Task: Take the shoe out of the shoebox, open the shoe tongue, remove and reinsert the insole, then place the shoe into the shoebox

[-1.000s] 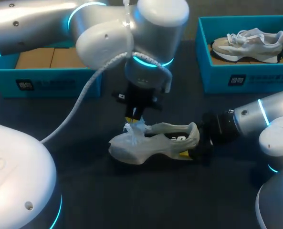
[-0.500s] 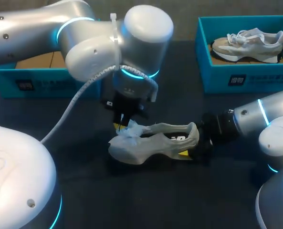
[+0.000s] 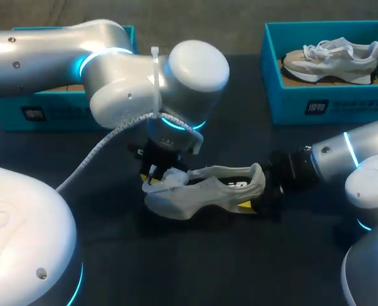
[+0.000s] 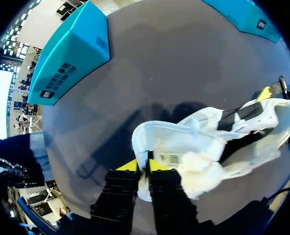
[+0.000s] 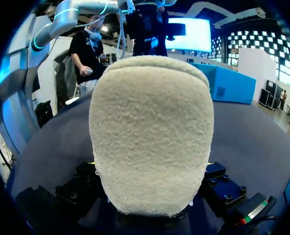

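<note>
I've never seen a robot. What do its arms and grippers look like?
The left arm and right arm are smooth, rounded silver-white tubes with glowing cyan rings at the joints. A pale grey cable loops off the left arm, held by a white tie. The left gripper and right gripper are black, blocky and yellow-tipped.

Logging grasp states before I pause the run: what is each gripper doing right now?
Left gripper: closed on the shoe, pinching a thin white edge.
Right gripper: closed on the same shoe's heel.
</note>
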